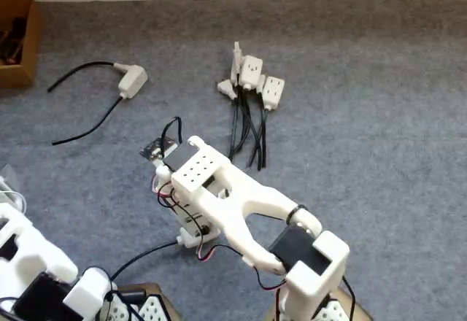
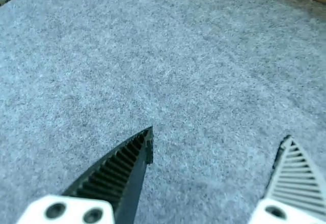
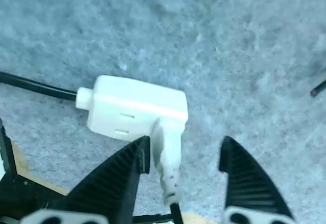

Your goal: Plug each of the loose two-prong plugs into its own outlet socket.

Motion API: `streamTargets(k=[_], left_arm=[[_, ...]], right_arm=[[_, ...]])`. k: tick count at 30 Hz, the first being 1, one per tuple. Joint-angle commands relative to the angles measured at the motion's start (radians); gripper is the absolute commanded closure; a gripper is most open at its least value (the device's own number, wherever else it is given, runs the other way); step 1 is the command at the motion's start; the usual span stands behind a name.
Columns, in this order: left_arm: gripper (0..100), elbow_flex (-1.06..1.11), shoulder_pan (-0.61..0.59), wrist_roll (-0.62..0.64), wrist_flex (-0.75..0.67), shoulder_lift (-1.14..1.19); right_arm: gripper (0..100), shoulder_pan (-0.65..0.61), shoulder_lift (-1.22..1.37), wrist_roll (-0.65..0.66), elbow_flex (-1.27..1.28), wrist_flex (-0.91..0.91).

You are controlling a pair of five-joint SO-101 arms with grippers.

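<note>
My right fingers (image 3: pixel 122 178) stand apart around one plug (image 3: pixel 166 150) seated in its socket (image 3: pixel 132 107), clamping nothing; left fingers (image 2: pixel 122 170) gape empty. I count two paired sockets (image 1: pixel 250 69) at twelve o'clock, one lone socket (image 1: pixel 132 80) at ten.

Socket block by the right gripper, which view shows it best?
Right wrist view: the socket block lies close, slots visible, a plug against it. In the high view an arm covers that spot; the left wrist view faces carpet.
</note>
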Motion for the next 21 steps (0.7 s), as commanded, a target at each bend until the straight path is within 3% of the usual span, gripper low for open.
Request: streamTargets(k=[1, 7, 11, 16, 19, 21], left_arm=[[63, -0.013, 0.045, -0.008, 0.048, -0.012], [63, -0.013, 0.156, -0.043, 0.16, -0.012], [63, -0.067, 0.291, -0.043, 0.331, -0.013], [63, -0.344, 0.552, -0.061, 0.824, -0.013], [63, -0.547, 0.725, -0.1, 1.102, -0.013], [63, -0.665, 0.846, -0.138, 1.254, -0.015]], right_arm=[[50.9, 0.007, -0.099, 0.021, -0.073, 0.024], [49.9, 0.038, -0.352, 0.021, -0.291, 0.147], [49.9, 0.16, -0.501, 0.064, -0.496, 0.298], [49.9, 0.553, -0.688, 0.137, -0.443, 0.292], [49.9, 0.802, -0.777, 0.163, -0.288, 0.288], [49.9, 0.891, -0.848, 0.204, -0.12, 0.236]])
